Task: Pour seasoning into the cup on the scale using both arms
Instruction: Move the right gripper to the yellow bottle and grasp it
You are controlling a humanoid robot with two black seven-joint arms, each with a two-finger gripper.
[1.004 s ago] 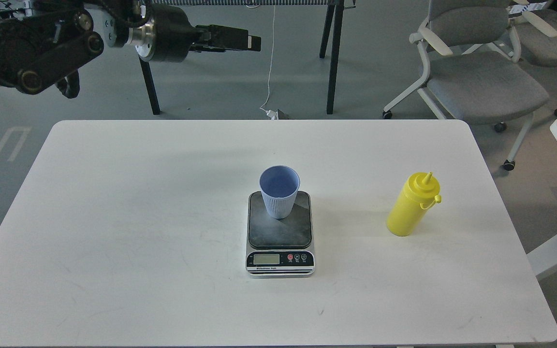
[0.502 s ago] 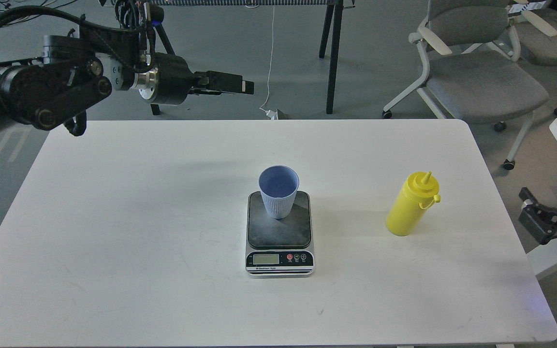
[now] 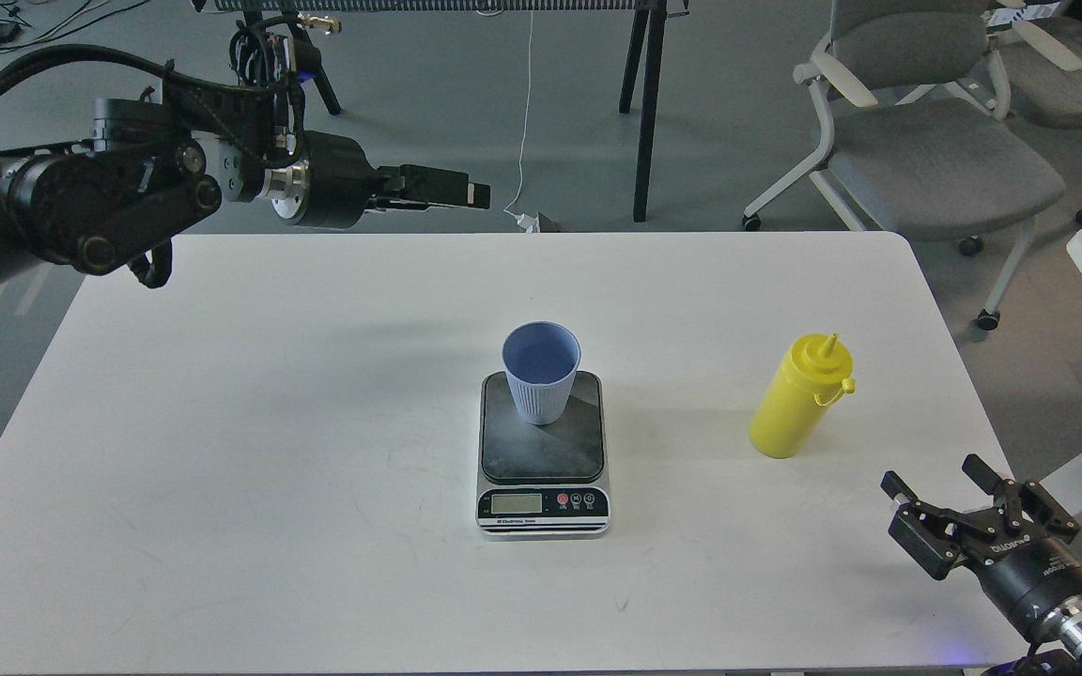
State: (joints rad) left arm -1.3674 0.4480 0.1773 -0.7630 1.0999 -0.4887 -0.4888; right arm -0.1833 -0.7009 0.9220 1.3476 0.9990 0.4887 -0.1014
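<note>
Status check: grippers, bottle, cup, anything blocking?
Right gripper open, short of bottle. Left gripper high, state unclear. Cup on scale. Nothing blocking.

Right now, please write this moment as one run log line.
cup on scale | seasoning upright, untouched | right tool open | left tool raised

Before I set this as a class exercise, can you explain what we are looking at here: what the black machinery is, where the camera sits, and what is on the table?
The camera sits in a humanoid robot's head, looking forward and down at a white table. The black machinery is its two arms. The left gripper is raised above the table's far edge; whether it is open cannot be told. The right gripper comes in at the bottom right corner, open and holding nothing. On the table a blue-grey cup stands upright on a small kitchen scale. A yellow squeeze bottle of seasoning stands apart to the right, untouched. Grey office chairs stand beyond.
</note>
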